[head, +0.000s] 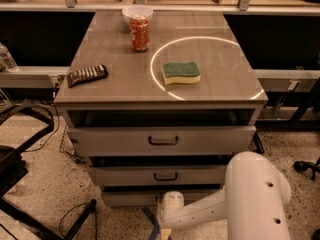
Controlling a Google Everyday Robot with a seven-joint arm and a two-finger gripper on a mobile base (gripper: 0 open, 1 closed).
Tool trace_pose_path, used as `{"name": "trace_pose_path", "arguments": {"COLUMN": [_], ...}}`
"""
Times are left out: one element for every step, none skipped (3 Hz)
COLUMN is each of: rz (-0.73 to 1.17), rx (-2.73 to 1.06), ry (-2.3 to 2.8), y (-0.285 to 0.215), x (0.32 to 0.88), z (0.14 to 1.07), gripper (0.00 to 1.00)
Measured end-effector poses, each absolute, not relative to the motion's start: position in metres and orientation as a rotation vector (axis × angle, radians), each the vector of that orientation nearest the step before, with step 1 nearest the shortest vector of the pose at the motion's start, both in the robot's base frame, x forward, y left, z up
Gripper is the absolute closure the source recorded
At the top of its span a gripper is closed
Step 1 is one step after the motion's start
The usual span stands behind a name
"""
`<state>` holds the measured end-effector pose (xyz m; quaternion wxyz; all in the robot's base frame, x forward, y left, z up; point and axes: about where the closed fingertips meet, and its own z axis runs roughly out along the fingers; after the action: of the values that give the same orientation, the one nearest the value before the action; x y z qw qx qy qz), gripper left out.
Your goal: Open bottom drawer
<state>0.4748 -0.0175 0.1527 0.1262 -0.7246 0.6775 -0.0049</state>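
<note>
The bottom drawer [127, 198] is the narrowest grey-brown front, lowest on the cabinet [160, 109]. It stands out only about as far as the fronts above it. My white arm [252, 194] reaches in from the lower right. Its wrist and the gripper [170, 204] sit right against the middle of the bottom drawer front and hide the handle there. The middle drawer [165, 176] and the top drawer [163, 140] each show a dark bar handle.
On the cabinet top are a red can [139, 33], a white bowl [137, 13], a green-and-yellow sponge [181, 72] and a dark remote-like object [87, 75]. A black chair base [30, 194] and cables lie on the floor at left. Blue tape [150, 220] marks the floor.
</note>
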Motion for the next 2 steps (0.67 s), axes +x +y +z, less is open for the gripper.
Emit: {"name": "trace_pose_path", "arguments": {"rz": [-0.046, -0.038], "rx": [-2.13, -2.128], "ry": [1.992, 1.989], "y": [-0.0247, -0.0237], "x": [0.4737, 0.4726], "z": [0.1506, 0.15], "gripper": [0.36, 0.59]}}
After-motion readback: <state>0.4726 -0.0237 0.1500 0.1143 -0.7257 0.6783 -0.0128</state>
